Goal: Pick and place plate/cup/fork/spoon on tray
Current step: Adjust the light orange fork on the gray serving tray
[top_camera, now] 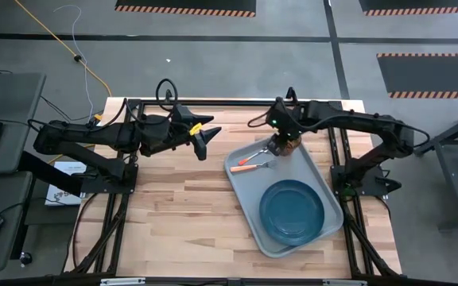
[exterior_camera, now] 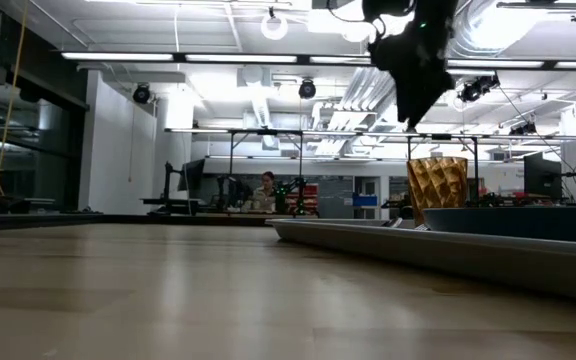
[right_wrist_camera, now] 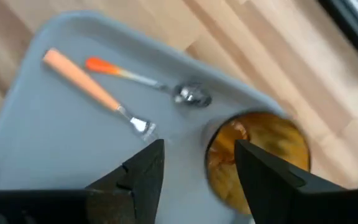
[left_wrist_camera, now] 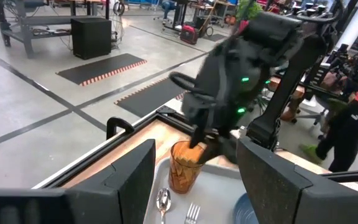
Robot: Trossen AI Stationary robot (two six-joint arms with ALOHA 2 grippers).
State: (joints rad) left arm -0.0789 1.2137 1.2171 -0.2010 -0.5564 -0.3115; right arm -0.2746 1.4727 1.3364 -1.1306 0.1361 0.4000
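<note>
The pale grey-blue tray (top_camera: 241,181) lies on the table's right half. The dark blue plate (top_camera: 293,210) sits on its near part. The fork (top_camera: 250,167) and the spoon (top_camera: 253,156) lie flat on its far part. The amber cup (top_camera: 285,148) stands upright on the tray's far corner, as the low view (exterior_camera: 436,190) shows. My right gripper (exterior_camera: 408,105) is open just above the cup, clear of its rim; its wrist view shows the cup (right_wrist_camera: 257,155) under one finger. My left gripper (top_camera: 207,140) is open and empty over the table, to the left of the tray.
Bare wood lies to the left of and in front of the tray. A black metal frame (top_camera: 133,103) runs round the table top. In the room behind, a person (exterior_camera: 266,190) sits at a bench, and another person (left_wrist_camera: 356,112) stands well back from the table.
</note>
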